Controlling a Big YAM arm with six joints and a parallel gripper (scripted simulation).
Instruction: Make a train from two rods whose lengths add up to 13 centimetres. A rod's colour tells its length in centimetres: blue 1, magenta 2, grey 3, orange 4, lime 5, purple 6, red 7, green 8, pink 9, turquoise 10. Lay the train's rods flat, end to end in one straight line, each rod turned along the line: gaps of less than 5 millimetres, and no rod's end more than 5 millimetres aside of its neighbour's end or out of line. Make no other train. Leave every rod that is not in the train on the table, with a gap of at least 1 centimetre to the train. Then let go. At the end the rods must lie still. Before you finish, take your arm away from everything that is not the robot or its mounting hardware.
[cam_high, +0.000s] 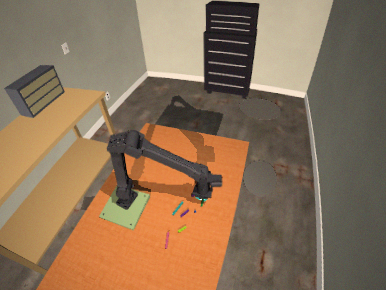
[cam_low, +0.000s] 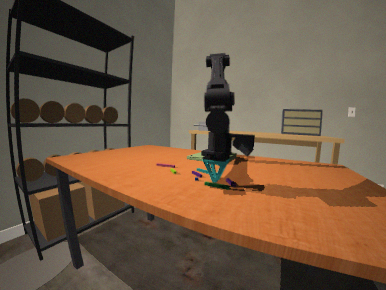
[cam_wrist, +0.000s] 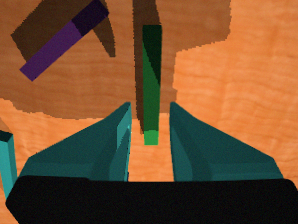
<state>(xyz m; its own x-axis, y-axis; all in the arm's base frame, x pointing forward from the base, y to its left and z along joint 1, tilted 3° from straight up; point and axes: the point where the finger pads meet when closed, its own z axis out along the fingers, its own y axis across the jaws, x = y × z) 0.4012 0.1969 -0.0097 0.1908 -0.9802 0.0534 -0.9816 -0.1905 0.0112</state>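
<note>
In the top view, my base plate (cam_high: 111, 216) (cam_low: 192, 158) sits on the table (cam_high: 125, 255) (cam_low: 125, 172) (cam_wrist: 225, 100), left of all the rods. The side rod (cam_high: 178, 208) (cam_low: 202, 170) is nearest it, then the middle rod (cam_high: 184, 213) (cam_low: 197, 174), then the tiny rod (cam_high: 195, 211) (cam_low: 196, 179). Below them lies the lower rod (cam_high: 182, 229) (cam_low: 173, 171), with the bottom rod (cam_high: 167, 239) (cam_low: 165, 165) down to its left. In the wrist view, the straight rod (cam_low: 216, 185) (cam_wrist: 152, 90) points up the middle, and the slanted rod (cam_low: 230, 182) (cam_wrist: 52, 50) is left of it.
</note>
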